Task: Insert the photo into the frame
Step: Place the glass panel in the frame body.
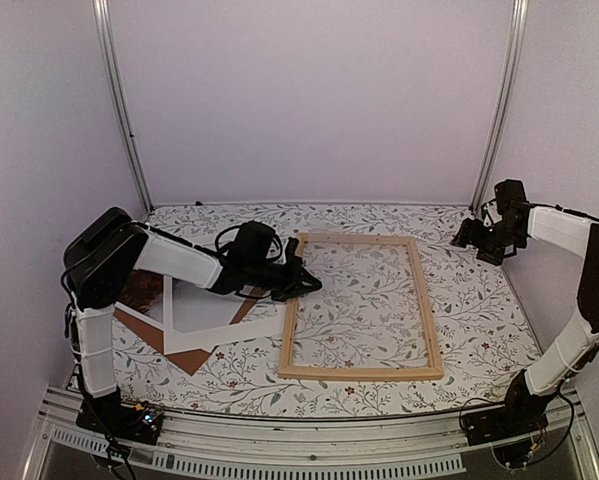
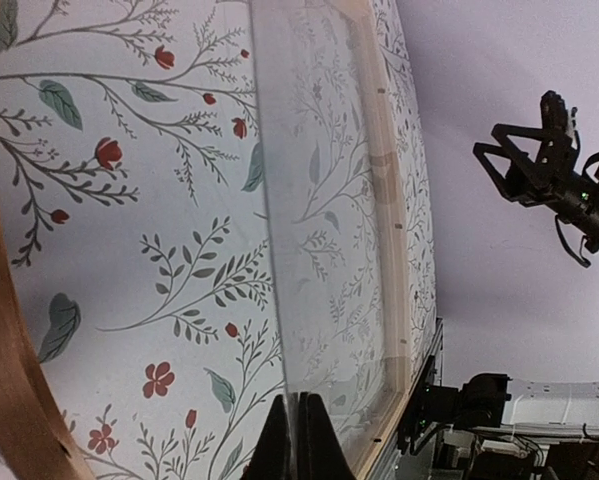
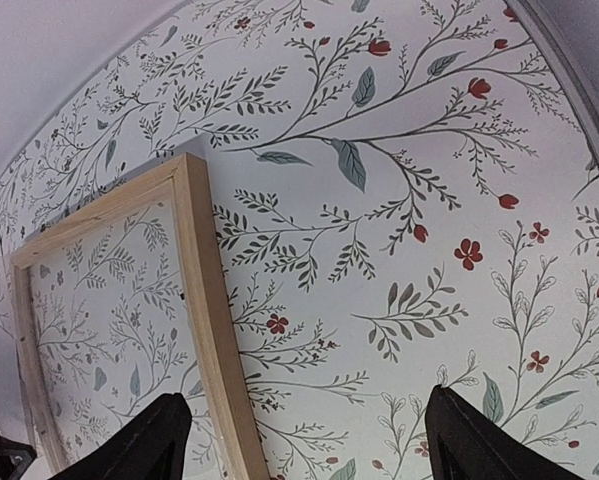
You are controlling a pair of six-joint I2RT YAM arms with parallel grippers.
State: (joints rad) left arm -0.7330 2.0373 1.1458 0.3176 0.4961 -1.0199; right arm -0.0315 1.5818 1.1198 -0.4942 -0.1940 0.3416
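Observation:
The frame [image 1: 431, 310], thin light wood strips, lies flat at the table's middle; its strips also show in the wrist views [image 2: 391, 200] [image 3: 205, 290]. My left gripper [image 1: 305, 284] [image 2: 297, 442] sits at the frame's left strip, shut on the edge of a clear pane [image 2: 329, 200] that tilts up over the frame's opening. The photo [image 1: 141, 291] shows only as a dark reddish patch at the far left, mostly hidden under my left arm. My right gripper [image 1: 469, 236] [image 3: 304, 440] hangs open and empty above the table, just right of the frame's far corner.
A white mat border [image 1: 194, 325] lies left of the frame on a brown backing board [image 1: 191, 357]. The flowered tablecloth [image 1: 479, 300] covers the table. Walls and metal posts close in the back and sides.

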